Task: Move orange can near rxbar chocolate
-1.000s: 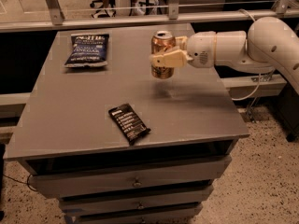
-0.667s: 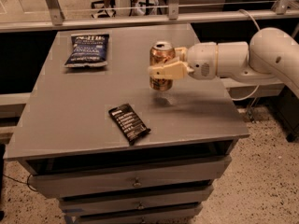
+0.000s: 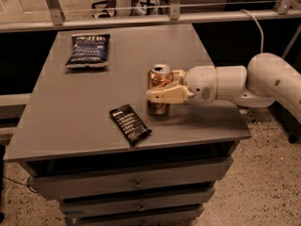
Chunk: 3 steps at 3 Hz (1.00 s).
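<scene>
The orange can stands upright on the grey table top, its base at or just above the surface, right of the middle. My gripper reaches in from the right on a white arm and is shut on the orange can around its middle. The rxbar chocolate, a flat black wrapped bar with white text, lies a short way to the front left of the can, apart from it.
A dark blue chip bag lies at the back left of the table. The table's front edge runs just in front of the bar, with drawers below. A metal rail runs behind the table.
My gripper has carried the orange can forward and down, from the back right of the table to a spot close beside the rxbar chocolate. The bar and the bag have not moved.
</scene>
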Each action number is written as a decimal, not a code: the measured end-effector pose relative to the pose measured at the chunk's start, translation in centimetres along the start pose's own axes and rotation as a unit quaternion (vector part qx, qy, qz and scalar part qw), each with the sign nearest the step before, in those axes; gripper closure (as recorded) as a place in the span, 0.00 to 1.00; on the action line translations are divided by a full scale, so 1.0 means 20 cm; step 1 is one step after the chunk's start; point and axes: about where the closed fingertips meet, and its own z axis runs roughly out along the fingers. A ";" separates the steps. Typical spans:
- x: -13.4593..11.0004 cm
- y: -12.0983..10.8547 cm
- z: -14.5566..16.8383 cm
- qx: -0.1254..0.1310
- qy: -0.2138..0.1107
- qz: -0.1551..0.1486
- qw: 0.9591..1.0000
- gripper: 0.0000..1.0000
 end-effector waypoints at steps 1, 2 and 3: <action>0.06 0.06 -0.01 -0.026 0.001 -0.002 1.000 0.82; 0.06 0.07 0.00 -0.035 0.001 -0.003 0.999 0.59; 0.05 0.07 -0.01 -0.035 0.001 -0.003 0.999 0.36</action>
